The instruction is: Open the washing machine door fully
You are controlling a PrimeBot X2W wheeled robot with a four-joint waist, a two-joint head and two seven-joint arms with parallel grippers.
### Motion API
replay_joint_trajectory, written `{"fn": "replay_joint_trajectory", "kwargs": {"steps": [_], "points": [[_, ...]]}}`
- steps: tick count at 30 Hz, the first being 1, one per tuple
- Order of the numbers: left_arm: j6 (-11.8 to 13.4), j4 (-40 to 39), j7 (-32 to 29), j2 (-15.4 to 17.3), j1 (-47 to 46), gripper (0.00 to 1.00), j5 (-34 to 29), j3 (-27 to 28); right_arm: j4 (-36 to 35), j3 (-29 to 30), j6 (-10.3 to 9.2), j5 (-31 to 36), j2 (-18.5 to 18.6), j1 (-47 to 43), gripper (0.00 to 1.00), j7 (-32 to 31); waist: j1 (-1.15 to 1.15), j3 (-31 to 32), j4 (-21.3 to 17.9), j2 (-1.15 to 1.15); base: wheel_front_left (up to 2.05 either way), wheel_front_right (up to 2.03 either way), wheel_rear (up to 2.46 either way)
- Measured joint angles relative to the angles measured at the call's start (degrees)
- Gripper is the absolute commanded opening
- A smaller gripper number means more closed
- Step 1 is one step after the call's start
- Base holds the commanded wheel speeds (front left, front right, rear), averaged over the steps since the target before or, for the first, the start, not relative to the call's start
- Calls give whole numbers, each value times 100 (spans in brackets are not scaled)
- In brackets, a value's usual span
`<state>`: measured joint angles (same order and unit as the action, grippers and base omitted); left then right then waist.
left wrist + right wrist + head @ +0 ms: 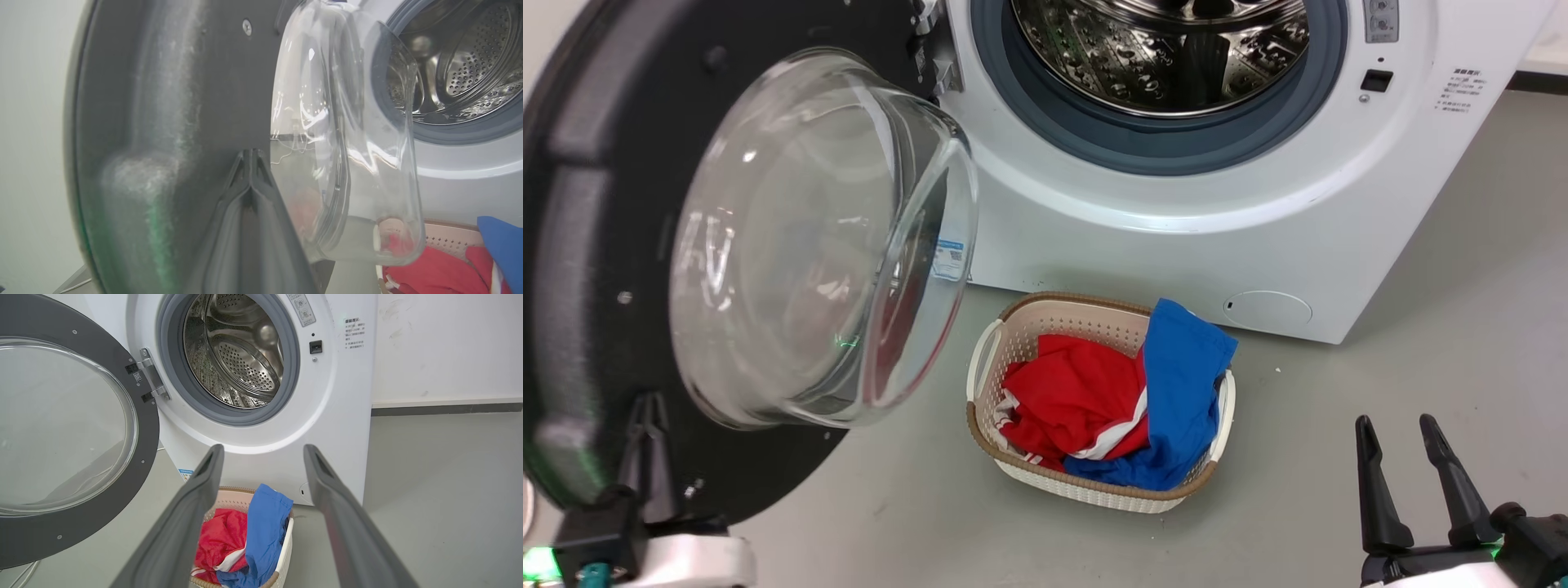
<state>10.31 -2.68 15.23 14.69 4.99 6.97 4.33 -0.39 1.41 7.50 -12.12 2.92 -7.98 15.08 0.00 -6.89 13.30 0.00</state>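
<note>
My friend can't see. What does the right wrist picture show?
The washing machine door stands swung open on the left, showing the shiny steel drum inside the white washer. Below, a basket holds red and blue clothes, seen between the open fingers of the right gripper.

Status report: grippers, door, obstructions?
Left gripper shut, against inner face of washing machine door. Right gripper open. Door wide open. Laundry basket on floor, apart from door.

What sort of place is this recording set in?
Likely a laundry area: a white front-loading washing machine with its round black glass-centred door swung open, and a cream perforated plastic basket of red and blue clothes on a grey floor.
</note>
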Motion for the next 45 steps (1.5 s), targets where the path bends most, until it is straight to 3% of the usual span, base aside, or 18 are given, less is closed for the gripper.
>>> {"fn": "replay_joint_trajectory", "kwargs": {"steps": [17, 45], "points": [[-276, 662, 1, 304, -530, 0, 178, 1203, -73, 71, 0, 163, 0, 183, 100, 0, 0, -394, -102, 0, 0, 0, 0], [-1013, 2763, 1, 1214, -1932, 0, 281, 1987, -2, -8, 0, 312, 0, 341, 100, 0, 0, -593, -298, 0, 0, 0, 0]]}}
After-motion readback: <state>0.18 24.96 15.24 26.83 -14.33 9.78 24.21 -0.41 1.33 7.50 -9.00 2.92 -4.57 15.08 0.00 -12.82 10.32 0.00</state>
